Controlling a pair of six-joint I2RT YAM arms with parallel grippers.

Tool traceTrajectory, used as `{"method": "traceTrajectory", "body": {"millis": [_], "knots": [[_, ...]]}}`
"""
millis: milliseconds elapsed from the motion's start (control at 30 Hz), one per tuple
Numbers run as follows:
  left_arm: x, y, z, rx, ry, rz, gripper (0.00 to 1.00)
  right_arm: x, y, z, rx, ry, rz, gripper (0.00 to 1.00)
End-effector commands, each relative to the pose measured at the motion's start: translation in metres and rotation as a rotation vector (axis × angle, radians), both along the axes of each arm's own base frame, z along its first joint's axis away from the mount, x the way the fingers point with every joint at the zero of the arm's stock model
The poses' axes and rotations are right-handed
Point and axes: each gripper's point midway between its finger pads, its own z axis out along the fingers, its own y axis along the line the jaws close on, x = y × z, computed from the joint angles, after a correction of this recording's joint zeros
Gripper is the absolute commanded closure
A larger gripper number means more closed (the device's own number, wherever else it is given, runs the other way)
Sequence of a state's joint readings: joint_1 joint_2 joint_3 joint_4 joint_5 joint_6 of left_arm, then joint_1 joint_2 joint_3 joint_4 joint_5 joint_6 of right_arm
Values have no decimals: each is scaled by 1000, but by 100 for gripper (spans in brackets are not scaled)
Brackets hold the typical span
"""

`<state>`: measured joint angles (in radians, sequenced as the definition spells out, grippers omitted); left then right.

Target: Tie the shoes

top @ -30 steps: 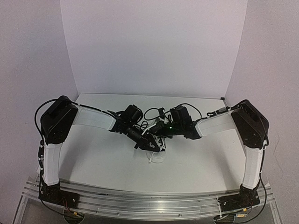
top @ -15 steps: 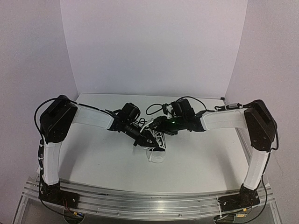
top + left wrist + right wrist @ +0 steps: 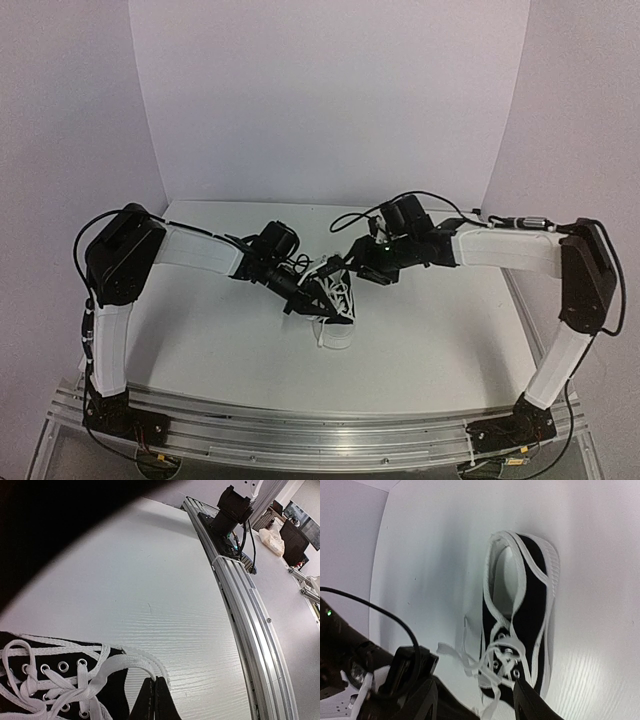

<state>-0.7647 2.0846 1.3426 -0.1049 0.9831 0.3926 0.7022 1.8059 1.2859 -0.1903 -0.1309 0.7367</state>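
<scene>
The small black sneaker (image 3: 334, 312) with a white toe cap lies mid-table, toe toward the near edge. In the left wrist view its black canvas and eyelets (image 3: 62, 672) fill the lower left corner. My left gripper (image 3: 155, 680) is shut on a loop of white lace (image 3: 125, 663) beside the shoe, and in the top view it (image 3: 305, 300) sits at the shoe's left side. My right gripper (image 3: 477, 705) is open above the shoe (image 3: 535, 605), its fingers (image 3: 530, 702) spread either side of the loose tangled laces (image 3: 490, 662). In the top view it (image 3: 350, 270) hovers just behind the shoe.
An aluminium rail (image 3: 250, 610) runs along the table's near edge, also in the top view (image 3: 320, 432). White walls (image 3: 330, 100) close the back and sides. Black cables (image 3: 350, 215) loop above the right wrist. The left arm's wrist body (image 3: 395, 677) sits close beside my right fingers.
The right arm has stretched out and drawn back to the right, its gripper lifting off the shoe's laces. The left gripper has stayed in place, holding the lace.
</scene>
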Motion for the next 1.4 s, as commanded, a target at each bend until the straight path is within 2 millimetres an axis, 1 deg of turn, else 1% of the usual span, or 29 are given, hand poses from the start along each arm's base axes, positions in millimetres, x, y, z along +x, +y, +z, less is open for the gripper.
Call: {"method": "traceTrajectory", "body": {"millis": [0,33,133,267,433,500,633,667,767,800,867,933,967,1033,1067,1100,1167,1267,1333,1367], "knots": [[5,0,1,27,-36,3,100,-31,-23,13,85,191,-138,49],[6,1,-1,30,-43,6,100,-38,-21,2,92,256,-137,49],[9,1,-3,29,-68,7,100,-52,-6,-18,120,390,-95,49],[13,-2,-1,18,-99,12,100,-58,11,-24,149,464,-27,52],[17,-3,-3,24,-96,33,100,-63,9,-39,129,500,-31,55],[17,-3,-4,24,-98,36,100,-62,14,-39,135,500,-15,62],[21,-5,-4,20,-105,50,100,-60,19,-44,140,513,-1,83],[22,-6,-3,18,-106,53,100,-60,19,-45,139,518,0,86],[24,-7,-2,14,-111,55,100,-61,19,-49,134,524,0,89],[24,-7,-2,15,-113,56,100,-60,19,-49,133,522,1,91],[24,-7,-3,14,-119,55,100,-57,20,-48,133,509,2,100],[24,-6,-2,15,-126,48,100,-54,20,-44,134,489,2,100],[23,-6,-1,17,-132,42,93,-53,20,-43,135,479,4,100],[26,-6,9,18,-158,43,69,-50,21,-38,137,456,12,100],[26,-4,13,22,-179,41,63,-50,21,-36,137,443,19,100],[24,-1,21,9,-207,34,60,-49,21,-35,136,436,21,100],[13,7,42,-56,-272,-3,55,-49,20,-35,136,425,24,100],[-4,18,66,-176,-375,-36,44,-49,21,-35,143,419,30,100],[-7,19,69,-207,-393,-35,39,-48,22,-35,148,416,32,100],[-5,17,68,-205,-380,-24,38,-47,23,-34,156,410,35,100]]}}
